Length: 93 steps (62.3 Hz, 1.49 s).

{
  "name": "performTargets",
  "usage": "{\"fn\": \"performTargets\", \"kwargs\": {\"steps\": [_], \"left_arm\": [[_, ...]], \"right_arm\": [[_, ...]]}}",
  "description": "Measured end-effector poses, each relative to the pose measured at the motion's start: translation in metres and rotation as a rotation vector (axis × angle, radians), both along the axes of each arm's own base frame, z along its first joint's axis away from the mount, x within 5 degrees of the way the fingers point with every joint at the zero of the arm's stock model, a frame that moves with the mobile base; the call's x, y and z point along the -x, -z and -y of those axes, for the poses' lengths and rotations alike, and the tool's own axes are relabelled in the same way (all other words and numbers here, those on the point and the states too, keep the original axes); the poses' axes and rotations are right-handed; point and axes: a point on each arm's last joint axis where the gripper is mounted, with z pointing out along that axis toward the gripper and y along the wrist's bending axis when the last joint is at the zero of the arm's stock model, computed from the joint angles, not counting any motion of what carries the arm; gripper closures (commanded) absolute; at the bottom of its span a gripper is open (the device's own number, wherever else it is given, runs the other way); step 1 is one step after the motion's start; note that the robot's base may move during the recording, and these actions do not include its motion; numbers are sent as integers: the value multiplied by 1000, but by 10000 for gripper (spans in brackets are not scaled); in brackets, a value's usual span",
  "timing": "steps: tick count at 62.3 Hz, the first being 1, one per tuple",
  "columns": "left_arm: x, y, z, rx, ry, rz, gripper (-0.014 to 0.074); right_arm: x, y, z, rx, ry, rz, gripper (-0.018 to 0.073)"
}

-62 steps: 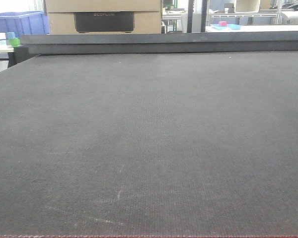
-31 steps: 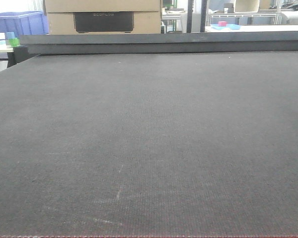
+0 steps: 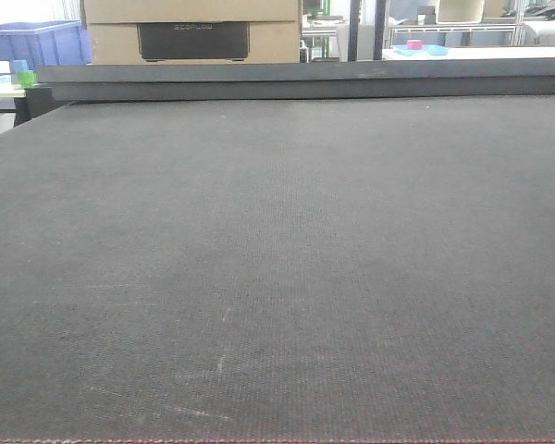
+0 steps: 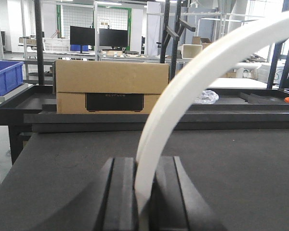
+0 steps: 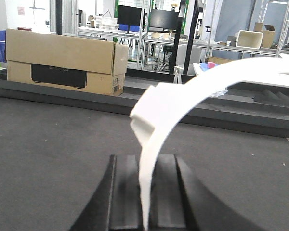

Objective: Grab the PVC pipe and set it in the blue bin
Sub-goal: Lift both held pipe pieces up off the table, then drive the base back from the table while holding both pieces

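Two white curved pieces are in view, one per arm, but nothing is in hand. The right gripper [image 5: 145,192] is shut and empty behind a white strip, whose ridged arc rises in front of the jaws and sweeps right. The left gripper [image 4: 142,192] is shut and empty behind a thinner arc strip [image 4: 183,91]. The blue bin [image 4: 4,76] sits far left, past the dark matted table [image 3: 277,277] and left of a cardboard box [image 5: 62,60]. The carry therefore likely runs left and away, though the left arm is nearer.

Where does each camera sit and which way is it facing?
Front: low over the table, looking across to cardboard box and blue bin; no robot shown.
Left wrist: behind left gripper, jaws shut and empty behind white arc strip, facing the box.
Right wrist: behind right gripper, jaws shut and empty behind white arc strip, facing likewise.
All share the box.
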Motion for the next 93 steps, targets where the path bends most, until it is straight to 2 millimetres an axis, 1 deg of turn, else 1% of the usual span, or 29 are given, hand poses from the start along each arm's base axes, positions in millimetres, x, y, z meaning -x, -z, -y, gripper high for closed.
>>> {"fn": "performTargets", "kwargs": {"steps": [93], "left_arm": [[1,0,0,-7,-2,2,707]], "right_arm": [[0,0,0,0,0,0,721]]}}
